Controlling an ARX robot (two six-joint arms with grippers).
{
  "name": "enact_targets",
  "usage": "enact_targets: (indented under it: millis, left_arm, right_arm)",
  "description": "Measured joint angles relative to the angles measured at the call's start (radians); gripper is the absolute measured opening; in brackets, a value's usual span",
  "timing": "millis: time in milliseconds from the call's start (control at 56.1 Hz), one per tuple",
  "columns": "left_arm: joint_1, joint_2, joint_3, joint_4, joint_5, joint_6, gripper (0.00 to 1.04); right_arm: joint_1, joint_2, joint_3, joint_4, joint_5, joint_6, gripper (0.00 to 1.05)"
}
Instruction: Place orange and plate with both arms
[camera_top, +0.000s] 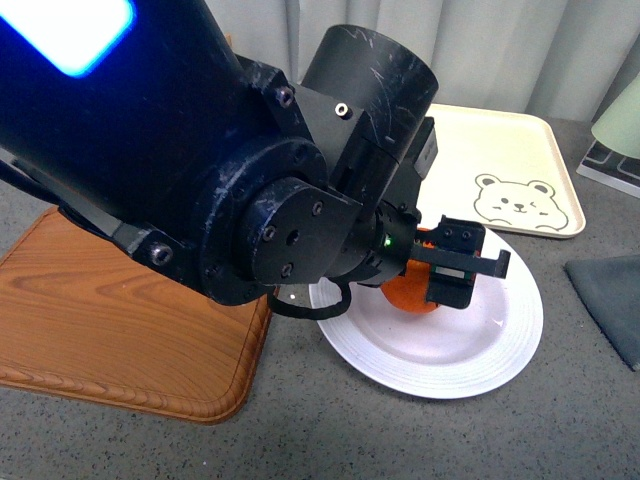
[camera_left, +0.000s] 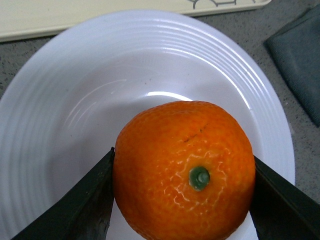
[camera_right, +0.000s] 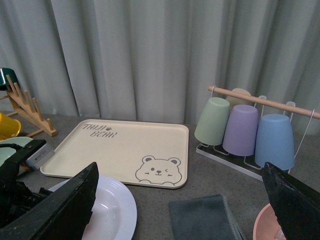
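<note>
The left arm's (camera_top: 200, 150) scuffed black casing fills the front view, its left gripper (camera_top: 450, 265) holding a dimpled round orange (camera_top: 410, 295) over a wide white ribbed plate (camera_top: 480, 350). The left wrist view shows both jaws clamped on the orange (camera_left: 185, 170), which could roll rimward if released off-centre; only the right wrist view shows the right gripper (camera_right: 182, 210), spread wide, empty.
</note>
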Motion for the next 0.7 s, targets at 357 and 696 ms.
enact_targets:
  millis: [357, 696]
  left_arm:
    - [-0.002, 0.014, 0.008, 0.005, 0.002, -0.031, 0.95]
    - [0.031, -0.231, -0.124, 0.055, -0.055, -0.036, 0.98]
  right_arm:
    - [0.0, 0.0, 0.0, 0.0, 0.0, 0.0, 0.96]
    - [0.0, 0.0, 0.0, 0.0, 0.0, 0.0, 0.96]
